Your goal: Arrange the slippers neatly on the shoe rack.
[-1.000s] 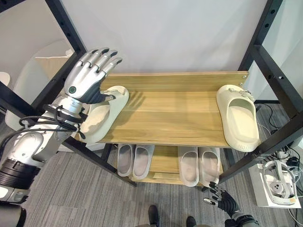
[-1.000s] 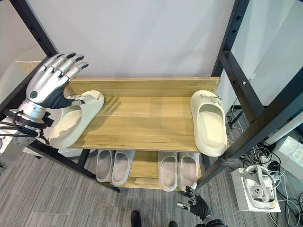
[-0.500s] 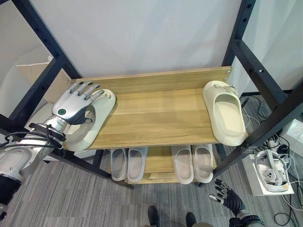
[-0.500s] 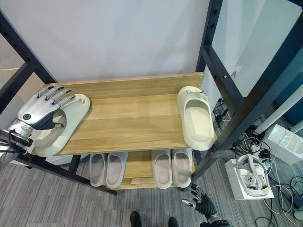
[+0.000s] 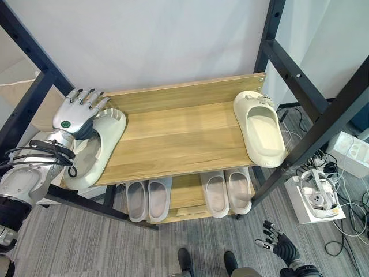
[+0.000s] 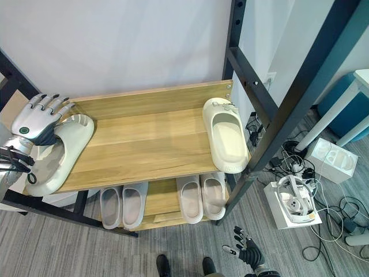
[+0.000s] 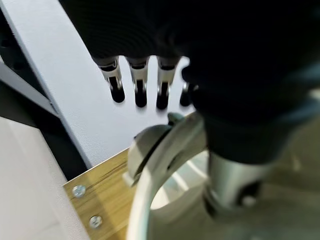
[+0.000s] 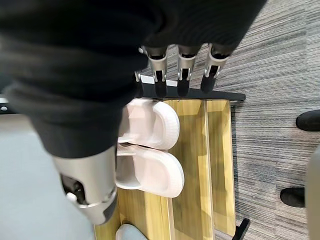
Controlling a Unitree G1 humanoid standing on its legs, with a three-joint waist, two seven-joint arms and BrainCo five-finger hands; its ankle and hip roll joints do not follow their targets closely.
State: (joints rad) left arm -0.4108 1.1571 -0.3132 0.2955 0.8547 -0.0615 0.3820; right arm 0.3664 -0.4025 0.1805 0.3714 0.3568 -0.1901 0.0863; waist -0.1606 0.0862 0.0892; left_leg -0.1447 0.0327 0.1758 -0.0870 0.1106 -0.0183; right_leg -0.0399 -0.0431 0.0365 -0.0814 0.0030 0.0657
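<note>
Two cream slippers lie on the wooden top shelf of the shoe rack. One cream slipper lies slanted at the shelf's left end, its heel past the front edge. My left hand rests over its toe end with straight, spread fingers, and the thumb points down at the slipper's opening. The other cream slipper lies at the right end, toe to the wall. My right hand hangs low by the floor, fingers straight and holding nothing.
The lower shelf holds two pairs of pale grey slippers, side by side. Black frame posts stand at both ends of the rack. A white device and cables lie on the floor at the right.
The camera has shifted. My left hand has come down from above the shelf onto the left slipper's toe end. The slippers lie about where they were.
</note>
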